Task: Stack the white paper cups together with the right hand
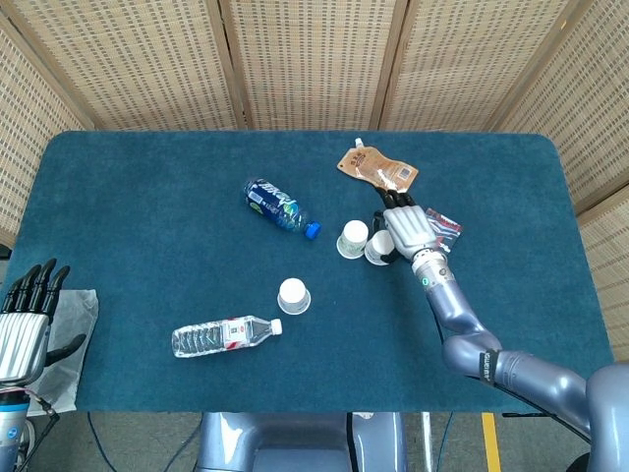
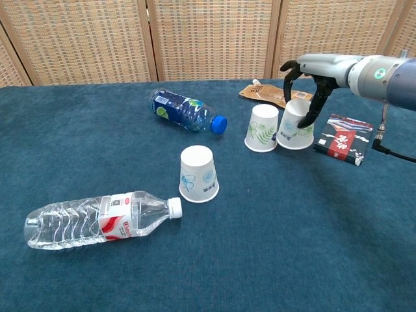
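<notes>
**A:** Your held cup (image 2: 296, 128) sits upside down on the desk (image 2: 312, 227), touching or almost touching the neighbouring cup (image 2: 262, 128) on its left. Your right hand (image 2: 311, 78) has its fingers (image 2: 309, 110) wrapped down over the held cup's top and far side, so it is grasping that one. The third cup (image 2: 197, 173) stands alone nearer the front, well apart from the pair.

**B:** So nothing is nested yet?

**A:** No. All three are inverted and on the cloth. From the head view the grasped cup (image 1: 378, 247) lies just beside its neighbour (image 1: 352, 239), not over it.

**B:** What should I watch for?

**A:** Mostly the closeness. If you slide sideways instead of lifting, the rim will likely shove the neighbouring cup over or push it towards the blue bottle (image 2: 187, 110). Paper cups are light, so a small nudge tips them. Squeeze too hard and you may crush the wall, which would stop it seating cleanly over another cup. I would judge that you need a clear lift before coming across.

**B:** Anything near the hand?

**A:** The red-and-black packet (image 2: 342, 138) lies just to the right of your fingers, and the brown pouch (image 2: 272, 95) sits behind. A wide swing of the wrist could drag either one.

**B:** And the other side?

**A:** Your left hand (image 1: 25, 320) is held over the desk's near left corner, fingers spread and holding nothing. The clear bottle (image 2: 101, 218) lies well away from all this.
</notes>
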